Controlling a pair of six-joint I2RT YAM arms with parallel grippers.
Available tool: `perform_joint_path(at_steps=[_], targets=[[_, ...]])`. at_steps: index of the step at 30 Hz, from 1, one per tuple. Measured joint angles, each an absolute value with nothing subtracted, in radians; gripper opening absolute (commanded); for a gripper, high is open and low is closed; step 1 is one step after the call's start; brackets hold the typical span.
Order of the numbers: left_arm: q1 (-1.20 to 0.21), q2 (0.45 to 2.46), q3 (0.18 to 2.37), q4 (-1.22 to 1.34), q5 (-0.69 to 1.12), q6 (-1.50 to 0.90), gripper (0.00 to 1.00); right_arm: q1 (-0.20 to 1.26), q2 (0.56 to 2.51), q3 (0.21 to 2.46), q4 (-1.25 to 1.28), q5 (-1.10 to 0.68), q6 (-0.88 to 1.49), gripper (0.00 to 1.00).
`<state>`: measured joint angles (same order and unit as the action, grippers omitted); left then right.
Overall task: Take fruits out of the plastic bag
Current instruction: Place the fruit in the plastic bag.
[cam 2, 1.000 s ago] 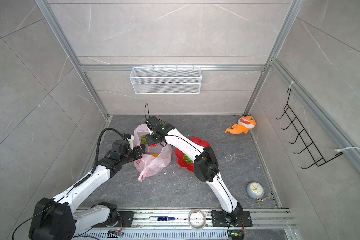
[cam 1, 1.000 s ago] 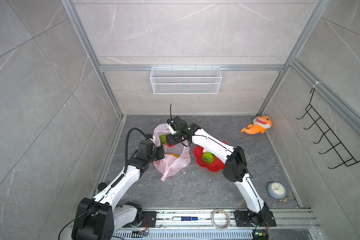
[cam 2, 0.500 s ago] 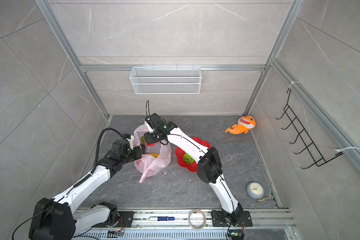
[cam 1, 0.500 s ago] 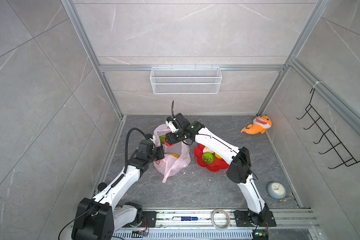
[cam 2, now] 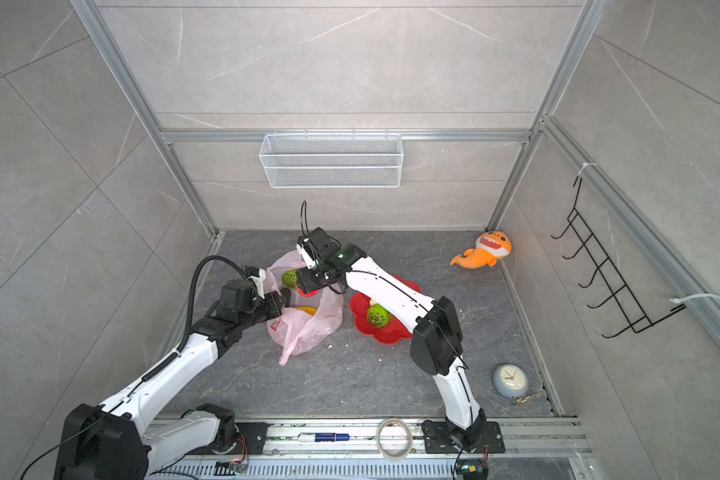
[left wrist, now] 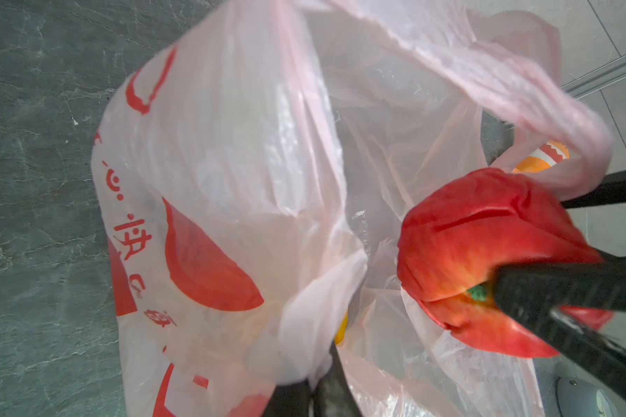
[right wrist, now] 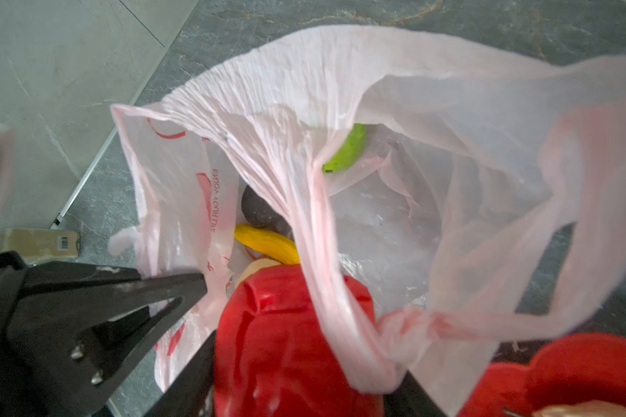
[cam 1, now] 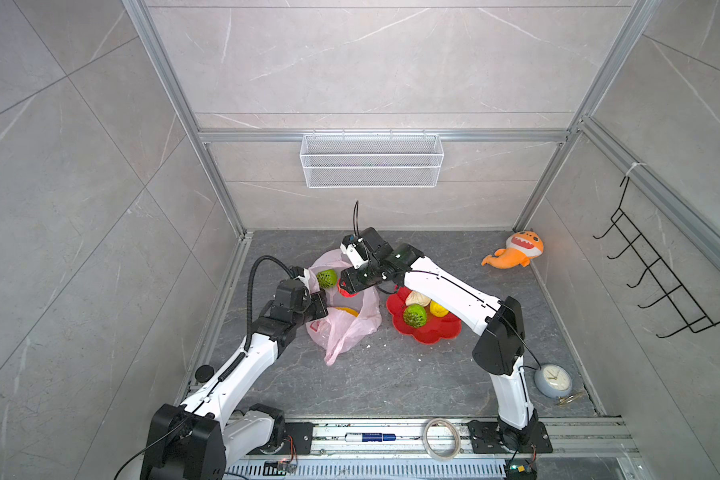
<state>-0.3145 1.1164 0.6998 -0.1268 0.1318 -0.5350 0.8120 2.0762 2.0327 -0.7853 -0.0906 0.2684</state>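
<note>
Your right gripper (cam 1: 347, 287) is clamping the red apple (left wrist: 485, 260) just above the pink plastic bag's (cam 1: 350, 328) mouth, and your left gripper (cam 1: 320, 302) is pinching the bag's left rim. A handle loop (right wrist: 322, 252) is draping over the apple, so pulling away risks dragging the bag and dumping the banana (right wrist: 268, 243)

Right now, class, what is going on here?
The left pincer, shut on the thin pink plastic bag's rim, holds it open. The right pincer grips a red toy apple at its mouth. A yellow banana and dark avocado lie inside. The red flower-shaped plate holds a bumpy green ball, a small yellow fruit and a lumpy beige one.
</note>
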Motion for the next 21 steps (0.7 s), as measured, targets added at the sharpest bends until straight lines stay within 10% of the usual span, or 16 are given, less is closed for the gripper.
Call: perform_joint_path(at_steps=[21], targets=[[-0.315,1.113,0.7,-0.126,0.13,-0.55,0.0,0.776,1.888,1.785,-0.683,-0.101,0.292,0.43]])
